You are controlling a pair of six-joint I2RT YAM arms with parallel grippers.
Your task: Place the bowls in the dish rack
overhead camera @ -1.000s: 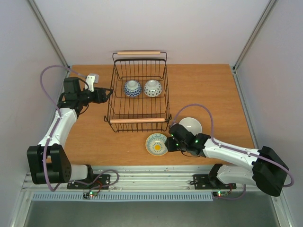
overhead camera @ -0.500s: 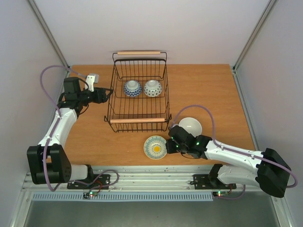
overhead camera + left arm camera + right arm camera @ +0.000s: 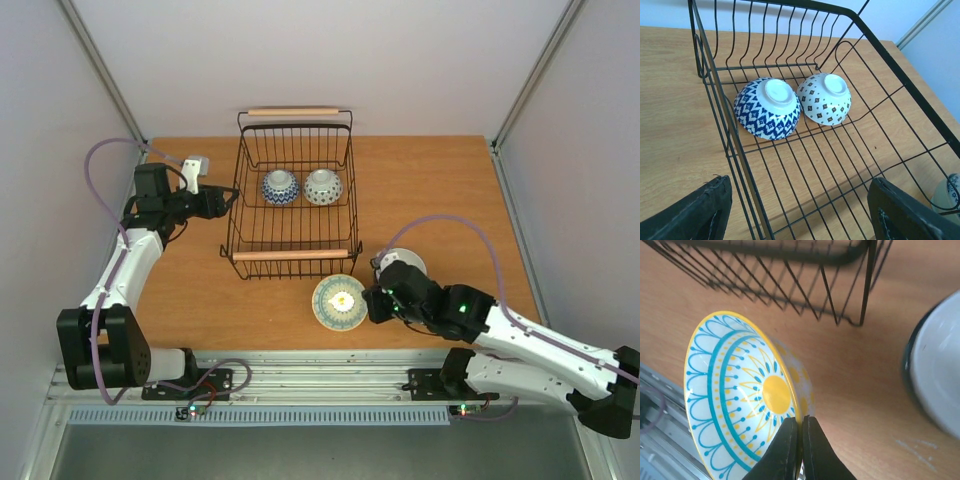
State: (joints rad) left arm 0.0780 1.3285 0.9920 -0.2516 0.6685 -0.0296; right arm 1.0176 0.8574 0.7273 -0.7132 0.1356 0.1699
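Right gripper (image 3: pixel 800 424) is clamped tight on the rim of the yellow-and-teal bowl (image 3: pixel 742 400), tipped on edge just in front of the dish rack (image 3: pixel 295 254). That's the pickup, I'd say. Next it needs to clear the near handle and go down inside. In the rack are a blue-patterned bowl (image 3: pixel 767 107) and a dotted bowl (image 3: pixel 825 99), upside down, side by side. A white bowl (image 3: pixel 404 262) waits off the rack's near right corner. Left gripper (image 3: pixel 222 197) gapes wide at the rack's left wall.

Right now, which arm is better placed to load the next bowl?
Right: the right pincer grips the yellow-and-teal bowl by its rim near the dish rack; the left pincer is open and empty.
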